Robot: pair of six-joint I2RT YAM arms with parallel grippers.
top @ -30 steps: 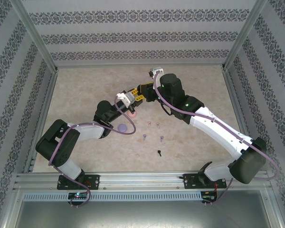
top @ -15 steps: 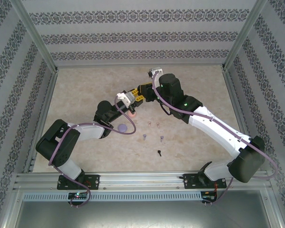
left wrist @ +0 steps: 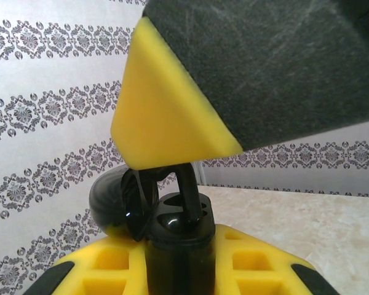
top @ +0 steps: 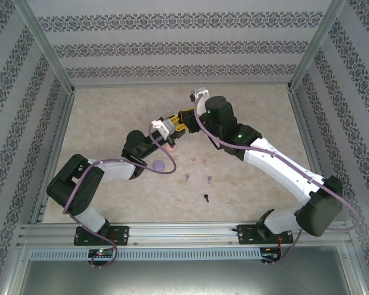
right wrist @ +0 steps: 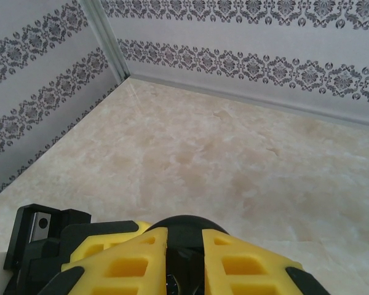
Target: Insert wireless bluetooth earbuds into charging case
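Top external view: both arms meet above the middle of the table (top: 111, 117), left fingers (top: 173, 125) and right fingers (top: 184, 117) tip to tip. The left wrist view shows the left fingers closed on the black charging case (left wrist: 172, 227), apparently open and held clear of the table. The right fingers bear down on it from twelve o'clock. They stand nearly together around something black; whether they pinch an earbud cannot be told.

Over the past second only the right wrist has edged a shade toward nine o'clock, and nothing on the table has moved. One black earbud (top: 205, 197) lies at five o'clock of the meeting point, with the lilac earbuds (top: 186, 177) and pale pink earbuds (top: 194, 160) nearer. By that reading, a slow seating attempt continues, with five earbuds waiting.
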